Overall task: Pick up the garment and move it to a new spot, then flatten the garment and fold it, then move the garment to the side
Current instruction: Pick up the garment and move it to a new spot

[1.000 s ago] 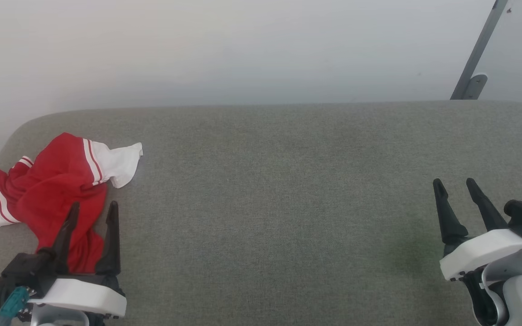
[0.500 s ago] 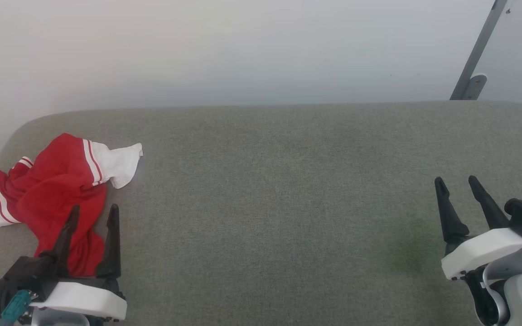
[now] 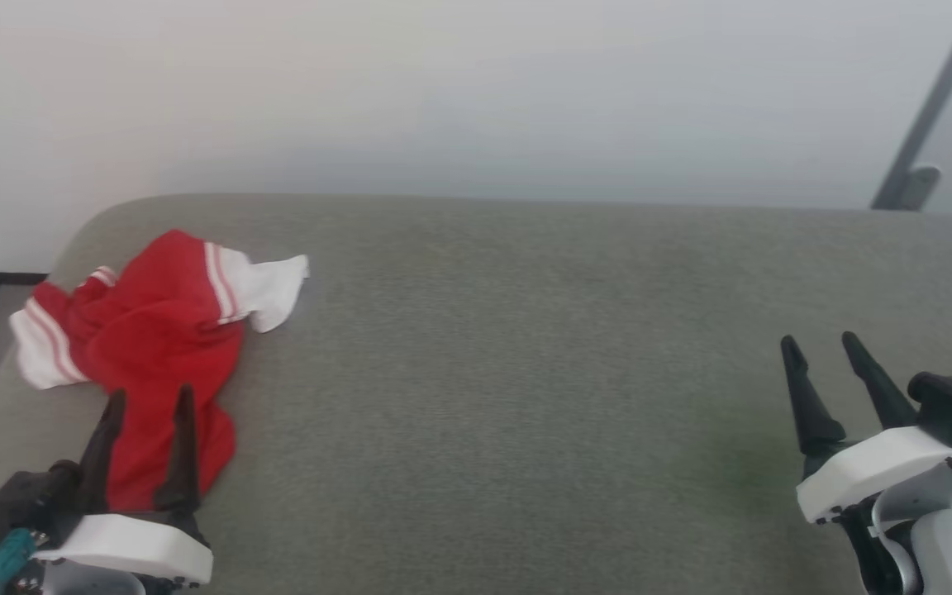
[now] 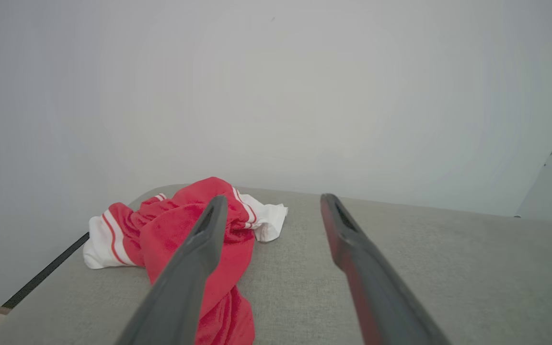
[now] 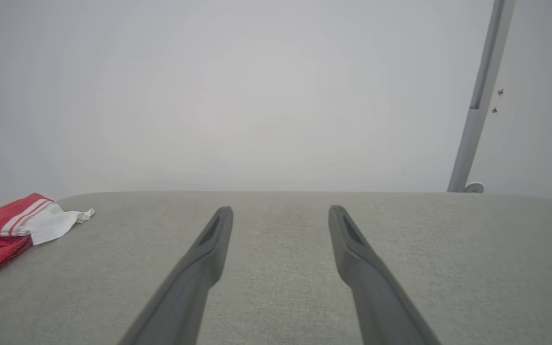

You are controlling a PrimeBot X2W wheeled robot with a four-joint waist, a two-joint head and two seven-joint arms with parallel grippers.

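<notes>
Camera swung left | garment (image 3: 162,347) crumpled | left end effector (image 3: 151,392), right end effector (image 3: 819,337): wide open, empty

A grey fabric surface (image 3: 525,372) bears a crumpled garment (image 3: 154,347) (far left).

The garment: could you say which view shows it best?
The head view: nearly the whole crumpled garment shows from above, both sleeves included. The left wrist view hides part behind a finger; the right wrist view cuts it off at its left edge.
</notes>
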